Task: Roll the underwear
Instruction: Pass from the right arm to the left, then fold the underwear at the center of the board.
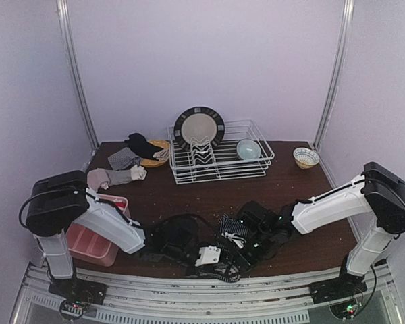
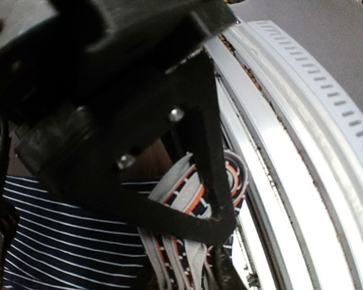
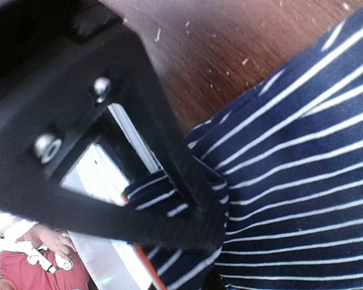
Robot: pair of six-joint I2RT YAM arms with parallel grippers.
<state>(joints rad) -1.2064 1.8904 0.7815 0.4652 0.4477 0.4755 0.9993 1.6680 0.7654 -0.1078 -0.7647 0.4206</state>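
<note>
Pink tray (image 1: 88, 246) sits far left on the worktop (image 1: 189, 196). Left hand (image 1: 212, 260) is low at the near edge, over the waistband end of the striped underwear (image 1: 231, 226); can't tell if it's pinching or just touching. The underwear lies bunched front centre, between both hands. Right hand (image 1: 246, 244) is pressed together, pinching a fold of the striped cloth.

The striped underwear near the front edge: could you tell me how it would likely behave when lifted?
Probably floppy: the striped underwear lies in soft folds on the table, so it should sag if lifted. Likely light, being thin cloth. Pushed, it would probably bunch rather than slide whole.
</note>
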